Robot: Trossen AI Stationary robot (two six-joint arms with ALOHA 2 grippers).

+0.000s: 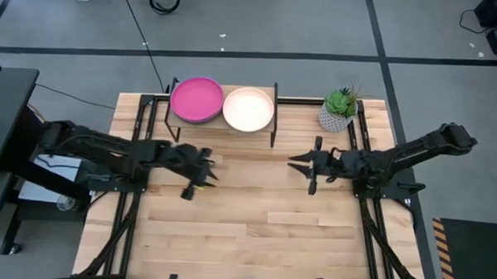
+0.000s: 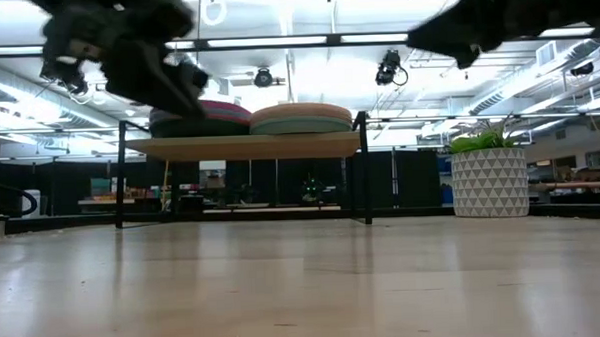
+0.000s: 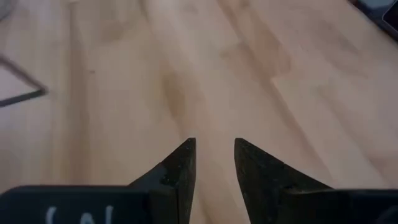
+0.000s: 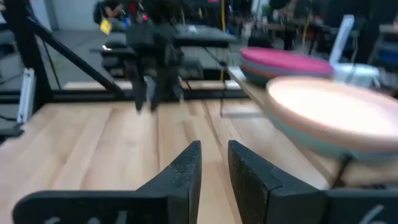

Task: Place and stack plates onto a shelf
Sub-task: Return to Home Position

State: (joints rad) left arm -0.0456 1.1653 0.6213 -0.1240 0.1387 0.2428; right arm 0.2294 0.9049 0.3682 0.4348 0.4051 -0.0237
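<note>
Grey floor [image 1: 302, 25], black tape lines [image 1: 235, 54] — bright ceiling strip-lights [image 2: 246, 42]

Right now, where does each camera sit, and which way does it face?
High: overhead, straight down; both arms, left gripper, right gripper.
Low: tabletop height, facing wooden-topped black-legged shelf; arms above.
Left wrist: down at light wooden tabletop, own fingers.
Right wrist: across toward left gripper, own fingers.
High and right wrist share round magenta plate, round cream plate.

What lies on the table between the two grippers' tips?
Nothing: the high view shows only bare wooden tabletop between the left gripper and the right gripper, which face each other.
</note>
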